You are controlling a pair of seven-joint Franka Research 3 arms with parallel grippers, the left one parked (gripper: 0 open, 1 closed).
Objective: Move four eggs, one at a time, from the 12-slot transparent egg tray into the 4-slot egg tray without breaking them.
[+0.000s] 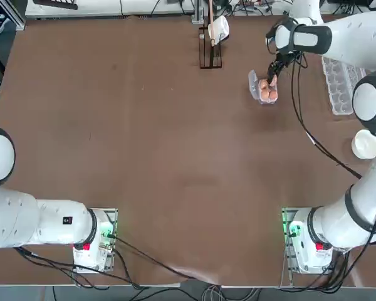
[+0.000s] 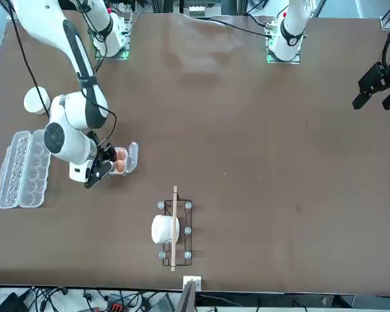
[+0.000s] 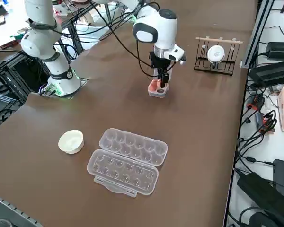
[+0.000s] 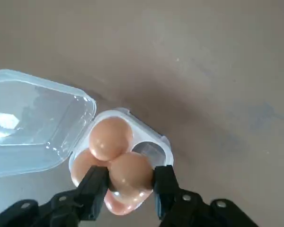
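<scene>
The right gripper [image 4: 128,182] hangs over the 4-slot egg tray [image 4: 154,142], its two black fingers [image 4: 95,185] pinching an orange-brown egg [image 4: 128,176] between them, directly above the tray's cups. Just beyond the fingertips another egg [image 4: 110,136] sits in a cup, smooth and glossy with a pale highlight; a third shows partly behind one finger, and a fourth rounded shell peeks out under the held one. One cup beside the gripped egg still shows clear plastic. The tray's small lid flap [image 4: 31,118] lies folded open flat on the brown table [image 1: 144,157], on the side away from the gripper. In the right side view the small tray [image 3: 157,90] sits right under the gripper [image 3: 161,80]. The 12-slot transparent egg tray [image 3: 127,161] lies well apart from the gripper, toward the near table edge, lid open, with every visible cup bare. A white bowl [image 3: 71,141] rests just beside that long carton.
</scene>
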